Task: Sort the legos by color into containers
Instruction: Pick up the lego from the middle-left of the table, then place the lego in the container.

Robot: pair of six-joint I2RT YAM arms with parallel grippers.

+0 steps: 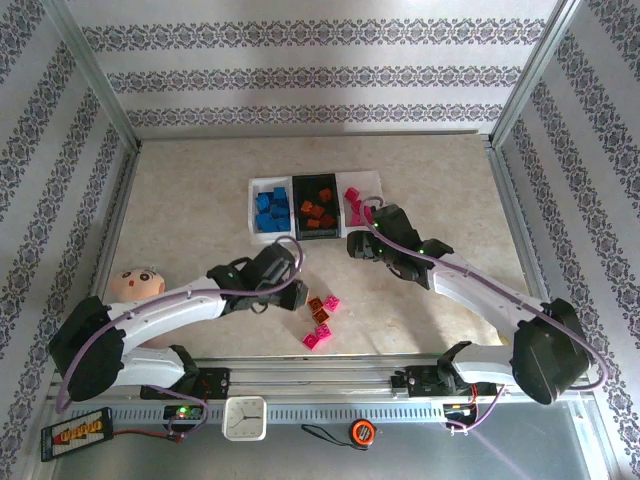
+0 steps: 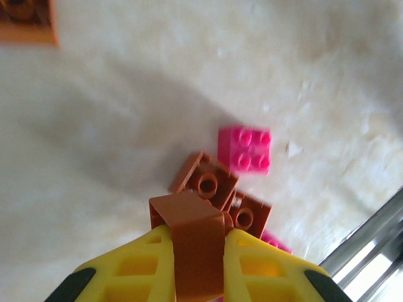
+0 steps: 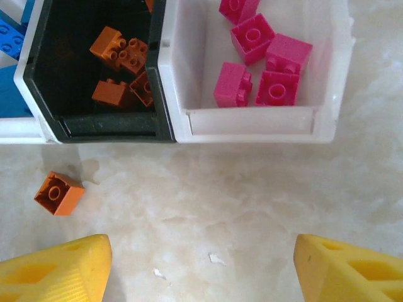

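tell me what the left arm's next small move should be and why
Probably carry the lifted brick toward the bins. The left gripper is shut on an orange-brown brick near other loose bricks, and the black bin already holding orange bricks is likely its destination.

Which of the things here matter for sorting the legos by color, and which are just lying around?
For the job:
containers
sorted legos
loose legos
orange-brown brick in the left gripper

Lying about:
doll head
white clock
battery pack
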